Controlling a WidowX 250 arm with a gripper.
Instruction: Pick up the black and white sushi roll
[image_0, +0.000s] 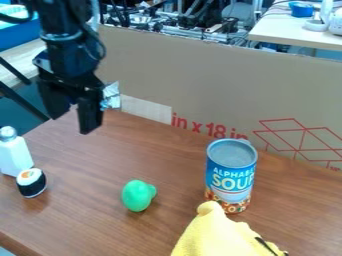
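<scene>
white bottle (15, 154) and toy sushi (31, 183) can be seen down-left of the pincer (73, 119), fingers spread pretty wide, nothing gripped.

Soup can (231, 175) blue w/ white lettering, pear-shaped toy (137, 195) green, plush (217, 232) yellow w/ blk marks, surface (93, 200) brn woodgrain.

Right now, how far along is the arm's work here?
Done: nothing evident; green bulb-shaped toy, blue-labelled metal can and black-and-white sushi toy sit loose on the wooden table. In hand: nothing; black two-finger gripper hangs open. Left: likely any pickup, the gripper being empty.
</scene>
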